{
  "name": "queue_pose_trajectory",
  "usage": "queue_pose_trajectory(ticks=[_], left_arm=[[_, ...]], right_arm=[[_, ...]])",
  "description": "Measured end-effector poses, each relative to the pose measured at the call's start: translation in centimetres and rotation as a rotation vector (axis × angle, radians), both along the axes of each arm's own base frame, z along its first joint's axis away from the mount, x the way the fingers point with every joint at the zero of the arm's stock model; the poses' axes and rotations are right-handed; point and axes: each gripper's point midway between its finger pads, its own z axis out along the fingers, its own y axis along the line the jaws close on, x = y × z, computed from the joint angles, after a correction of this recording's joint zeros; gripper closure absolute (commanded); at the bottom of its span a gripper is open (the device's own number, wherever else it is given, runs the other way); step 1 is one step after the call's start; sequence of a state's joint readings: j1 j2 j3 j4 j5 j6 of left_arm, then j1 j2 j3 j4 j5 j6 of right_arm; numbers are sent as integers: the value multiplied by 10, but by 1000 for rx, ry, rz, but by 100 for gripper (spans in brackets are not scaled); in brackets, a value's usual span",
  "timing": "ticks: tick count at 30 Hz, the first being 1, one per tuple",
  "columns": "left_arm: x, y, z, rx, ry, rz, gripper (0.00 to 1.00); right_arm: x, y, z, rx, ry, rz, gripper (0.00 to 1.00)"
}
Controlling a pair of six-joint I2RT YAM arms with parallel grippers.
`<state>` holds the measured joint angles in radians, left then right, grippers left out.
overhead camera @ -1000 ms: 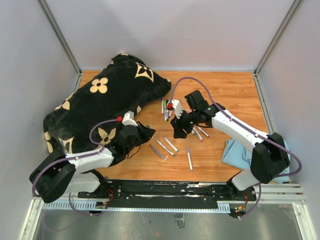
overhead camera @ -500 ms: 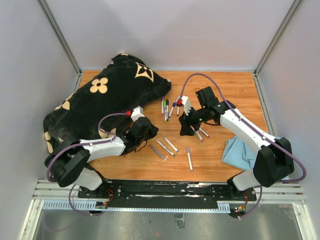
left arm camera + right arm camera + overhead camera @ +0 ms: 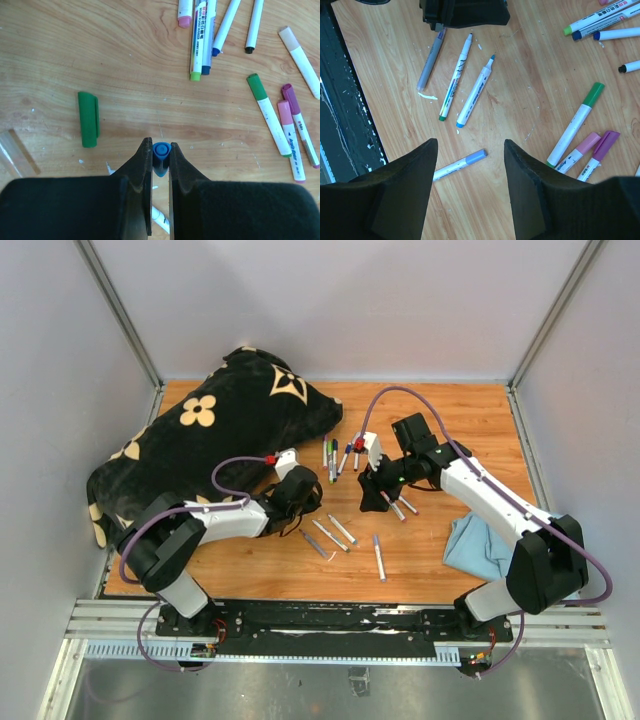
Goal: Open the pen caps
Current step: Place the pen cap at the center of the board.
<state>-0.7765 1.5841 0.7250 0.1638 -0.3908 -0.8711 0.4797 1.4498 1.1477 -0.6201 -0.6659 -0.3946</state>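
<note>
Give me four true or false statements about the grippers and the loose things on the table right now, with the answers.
1. The left gripper is shut on a blue cap. True.
2. The right gripper is shut. False: it is open, with nothing between its fingers.
3. A green cap lies loose on the table, off any marker. True.
4. The blue cloth lies by the left arm's base. False: it lies beside the right arm's base.
</note>
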Motion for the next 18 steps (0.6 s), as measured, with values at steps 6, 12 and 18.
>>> queue_pose_trajectory(ticks=[6,12,18], left_arm=[[10,-5,-8,48,10,-4,100],[19,-6,-14,102,15,7,100],[22,2,-21,167,29,35,97]], right_arm=[[0,-1,0,0,0,-2,40],[0,0,0,3,3,0,40],[-1,0,0,4,5,1,40]])
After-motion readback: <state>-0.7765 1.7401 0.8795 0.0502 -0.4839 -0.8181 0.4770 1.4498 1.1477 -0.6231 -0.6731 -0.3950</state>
